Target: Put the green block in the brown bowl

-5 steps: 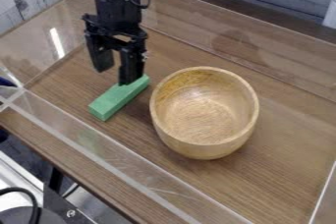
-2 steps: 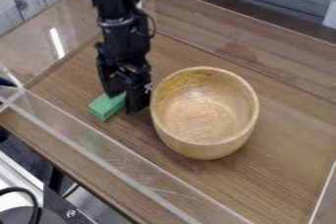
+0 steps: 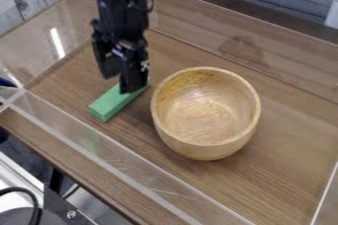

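Green block (image 3: pixel 111 105) lies diagonally on the wooden desk (image 3: pixel 79 91), its far end angled toward the brown bowl (image 3: pixel 207 112) just beside it. The black end effector (image 3: pixel 122 79) hangs over that end, apparently wide open and holding nothing.

No readable text in your view
You have no words, labels, brands, numbers or signs that can be made out here.
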Tool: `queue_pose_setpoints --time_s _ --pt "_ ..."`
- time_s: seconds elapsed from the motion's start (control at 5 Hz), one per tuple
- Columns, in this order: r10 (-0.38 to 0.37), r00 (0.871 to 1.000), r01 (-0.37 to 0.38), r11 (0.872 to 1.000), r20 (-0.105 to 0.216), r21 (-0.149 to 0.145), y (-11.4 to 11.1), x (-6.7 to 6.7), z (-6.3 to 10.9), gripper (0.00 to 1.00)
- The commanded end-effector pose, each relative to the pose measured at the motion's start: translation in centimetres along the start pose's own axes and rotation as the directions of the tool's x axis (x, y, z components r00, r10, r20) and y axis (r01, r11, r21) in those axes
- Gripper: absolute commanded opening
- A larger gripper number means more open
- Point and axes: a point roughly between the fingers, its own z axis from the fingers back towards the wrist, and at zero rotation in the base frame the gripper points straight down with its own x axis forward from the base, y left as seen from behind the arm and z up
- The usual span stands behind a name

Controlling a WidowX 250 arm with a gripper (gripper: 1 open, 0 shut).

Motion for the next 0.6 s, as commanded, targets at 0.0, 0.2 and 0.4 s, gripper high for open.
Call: queue_pose_setpoints --time_s 0.0,0.2,0.4 --pt "-0.012 0.999 0.008 0.998 0.052 0.067 0.1 0.6 0.8 1.0" --pt "-0.008 0.996 0.004 0.999 0.089 0.046 0.6 0.5 0.5 1.0" --pt "0.001 0.992 -0.004 1.0 0.126 0.025 1.3 0.4 0.2 1.0"
